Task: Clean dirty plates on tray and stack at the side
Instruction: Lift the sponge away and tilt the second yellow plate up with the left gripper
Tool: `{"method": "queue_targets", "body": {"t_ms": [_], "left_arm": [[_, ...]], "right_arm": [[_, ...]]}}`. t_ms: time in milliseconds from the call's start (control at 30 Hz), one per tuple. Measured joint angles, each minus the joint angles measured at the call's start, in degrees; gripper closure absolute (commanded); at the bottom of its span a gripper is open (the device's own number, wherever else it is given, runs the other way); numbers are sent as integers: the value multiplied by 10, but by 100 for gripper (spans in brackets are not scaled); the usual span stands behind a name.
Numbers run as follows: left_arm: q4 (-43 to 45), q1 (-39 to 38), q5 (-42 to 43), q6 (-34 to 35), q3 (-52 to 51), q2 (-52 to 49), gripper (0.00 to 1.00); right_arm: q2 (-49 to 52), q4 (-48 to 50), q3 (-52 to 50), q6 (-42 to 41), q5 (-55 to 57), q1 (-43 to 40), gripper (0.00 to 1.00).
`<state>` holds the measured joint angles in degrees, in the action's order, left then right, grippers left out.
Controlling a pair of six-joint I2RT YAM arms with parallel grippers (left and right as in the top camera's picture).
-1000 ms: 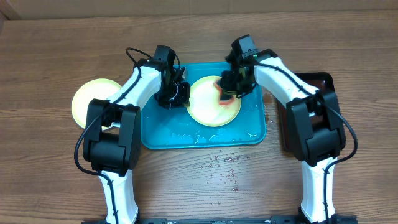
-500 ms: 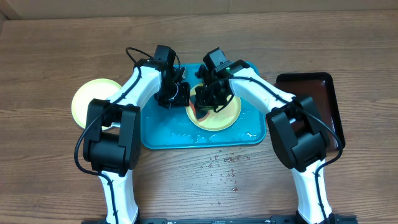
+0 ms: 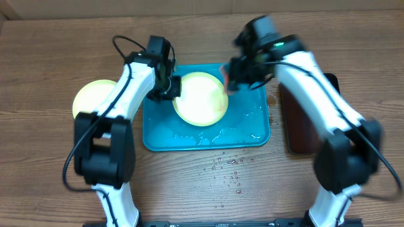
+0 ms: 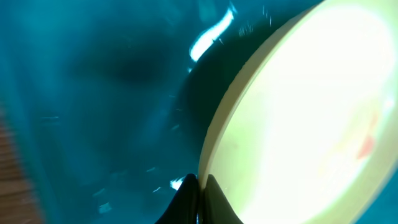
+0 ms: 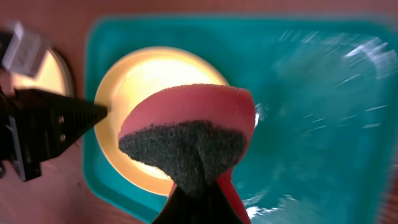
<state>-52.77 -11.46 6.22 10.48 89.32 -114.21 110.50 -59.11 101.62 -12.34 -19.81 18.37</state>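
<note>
A pale yellow-green plate [image 3: 201,99] sits over the left half of the turquoise tray [image 3: 249,129]. My left gripper [image 3: 169,87] is shut on its left rim, and the left wrist view shows the rim [image 4: 214,155] pinched between the jaws [image 4: 199,193]. A small red smear [image 4: 367,144] is on the plate. My right gripper [image 3: 230,79] is shut on a red sponge with a dark scouring side [image 5: 186,134] and holds it above the plate's right edge [image 5: 143,68], clear of it. Another yellow-green plate [image 3: 93,99] lies on the table left of the tray.
A narrow dark brown tray [image 3: 302,129] lies to the right of the turquoise tray, partly under my right arm. Water pools in the tray [image 5: 323,93], and drops [image 3: 227,167] dot the wooden table in front of it.
My right gripper has lifted the sponge off the plate and moved almost straight up. My left gripper has shifted the plate slightly left and it looks raised.
</note>
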Motion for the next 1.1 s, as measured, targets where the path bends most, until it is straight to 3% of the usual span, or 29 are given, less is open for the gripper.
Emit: {"method": "queue_targets", "body": {"t_ms": [167,333,800,1100], "left_arm": [[-26,-2,-92,-4,7,80,96],[-44,-23,-197,-4,9,135,96],[-37,-235,-610,-1,9,157,96],[-14,-308,-853,0,9,157,96]], "right_arm": [[-73,-8,14,2,18,-45,96],[-71,-24,14,2,23,-73,96],[-68,-25,13,2,27,-87,96],[-68,-31,13,2,28,-87,96]]}}
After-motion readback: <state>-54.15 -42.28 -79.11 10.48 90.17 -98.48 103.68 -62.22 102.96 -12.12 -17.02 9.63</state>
